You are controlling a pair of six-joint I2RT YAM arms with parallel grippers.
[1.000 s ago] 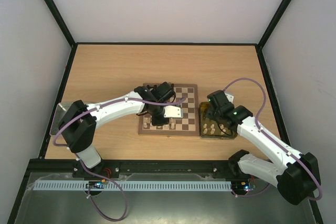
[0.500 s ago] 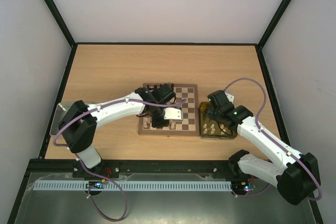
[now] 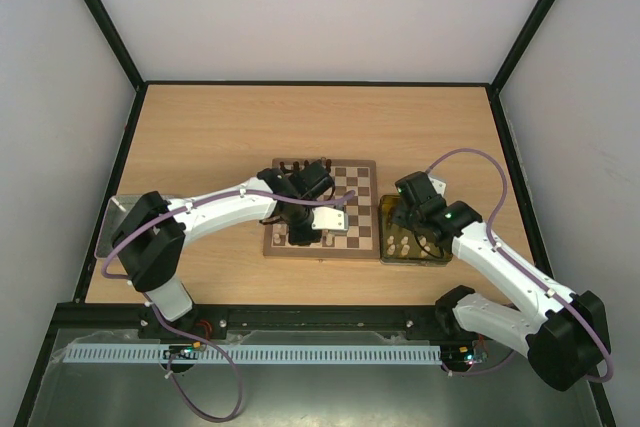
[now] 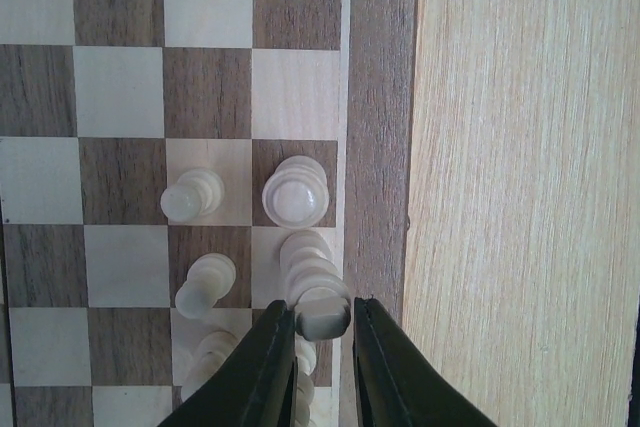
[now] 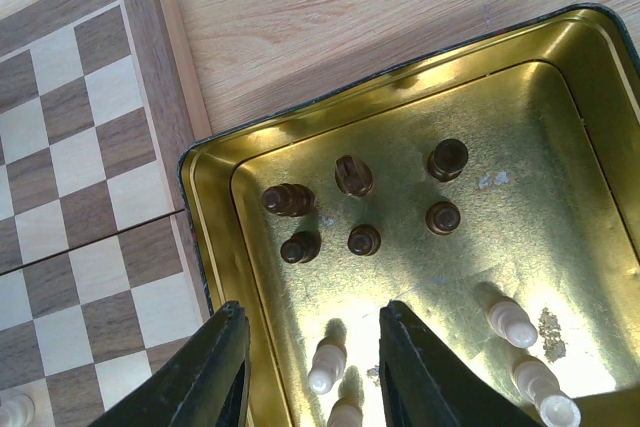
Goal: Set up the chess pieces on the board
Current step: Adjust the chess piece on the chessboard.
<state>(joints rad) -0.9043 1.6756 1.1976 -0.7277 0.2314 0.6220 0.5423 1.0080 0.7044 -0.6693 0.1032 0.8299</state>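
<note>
The board (image 3: 356, 190) lies mid-table; it also shows in the left wrist view (image 4: 120, 77). My left gripper (image 3: 303, 234) hangs over its near left corner. In the left wrist view my left gripper (image 4: 322, 310) is shut on a tall cream piece (image 4: 310, 267) standing on an edge square. Other cream pieces (image 4: 295, 192) (image 4: 193, 197) (image 4: 205, 285) stand beside it. My right gripper (image 3: 408, 231) is open over the gold tray (image 3: 384, 247). In the right wrist view its jaws (image 5: 313, 322) straddle a cream piece (image 5: 327, 365), not touching it. Several dark pieces (image 5: 354, 175) stand further in.
Dark pieces (image 3: 300, 165) stand along the board's far left edge. The gold tray's rim (image 5: 195, 217) lies close to the board's right border (image 5: 170, 57). More cream pieces (image 5: 513, 322) stand at the tray's near right. A grey metal tray (image 3: 112, 219) sits at the table's left edge.
My left gripper has shifted slightly toward the near edge of the board. The right arm has not moved.
</note>
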